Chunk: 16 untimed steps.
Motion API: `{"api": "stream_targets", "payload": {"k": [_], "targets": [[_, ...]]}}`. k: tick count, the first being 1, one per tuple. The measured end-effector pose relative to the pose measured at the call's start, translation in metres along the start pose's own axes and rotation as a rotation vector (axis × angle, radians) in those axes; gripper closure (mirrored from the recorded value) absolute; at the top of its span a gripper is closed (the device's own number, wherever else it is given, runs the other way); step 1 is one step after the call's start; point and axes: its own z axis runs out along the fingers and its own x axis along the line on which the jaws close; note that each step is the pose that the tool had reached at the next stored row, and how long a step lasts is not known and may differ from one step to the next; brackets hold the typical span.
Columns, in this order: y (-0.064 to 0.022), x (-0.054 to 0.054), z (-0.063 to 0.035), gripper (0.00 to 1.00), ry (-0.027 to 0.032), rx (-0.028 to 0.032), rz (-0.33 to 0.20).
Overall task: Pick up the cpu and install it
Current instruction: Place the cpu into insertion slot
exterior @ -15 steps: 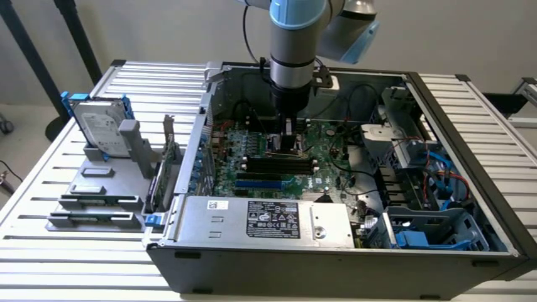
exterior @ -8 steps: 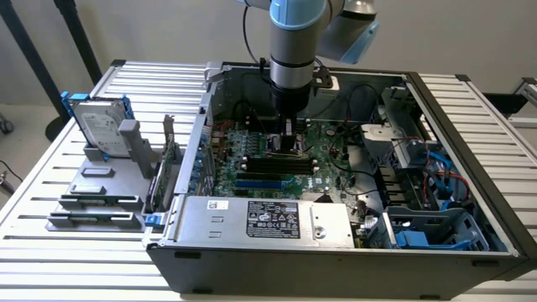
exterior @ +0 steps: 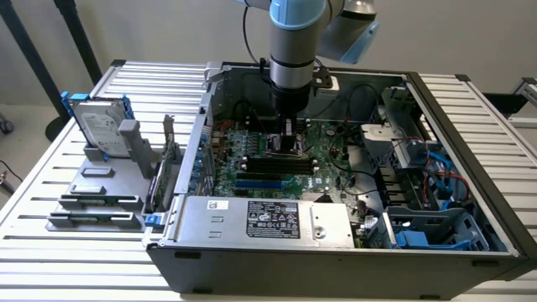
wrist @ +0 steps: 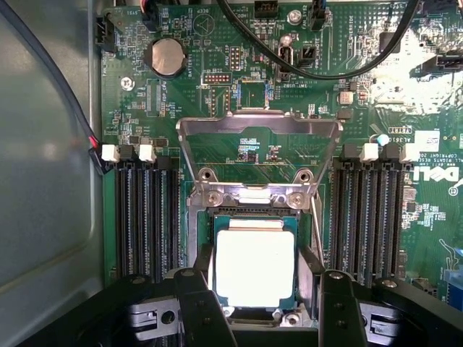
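Note:
The cpu [wrist: 255,266], a small square chip with a bright silver top, lies flat in the motherboard socket [wrist: 255,217]. The socket's metal load plate [wrist: 258,137] is swung up and open beyond it. My gripper [wrist: 266,289] hangs just over the socket with one black finger [wrist: 199,307] at one side of the chip and the other finger [wrist: 340,307] at the opposite side. The jaws stand wide and open. In the exterior view the gripper [exterior: 285,143] reaches straight down into the open computer case [exterior: 336,251], onto the green motherboard [exterior: 277,163].
Black memory slots [wrist: 145,217] flank the socket on both sides. Black cables [wrist: 325,61] loop over the board past the load plate. Outside the case, a hard drive in a blue frame [exterior: 99,126] and a grey holder with memory sticks [exterior: 94,211] stand at the exterior view's left.

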Motion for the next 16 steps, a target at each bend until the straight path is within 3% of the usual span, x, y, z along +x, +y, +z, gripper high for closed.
{"api": "stream_targets", "payload": {"k": [6,16], "targets": [[-0.0001,0.0017,0.0005,0.45,-0.0031,0.0000,0.000],[-0.0001,0.0038,0.0020,0.45,-0.0132,-0.0001,-0.001]]}}
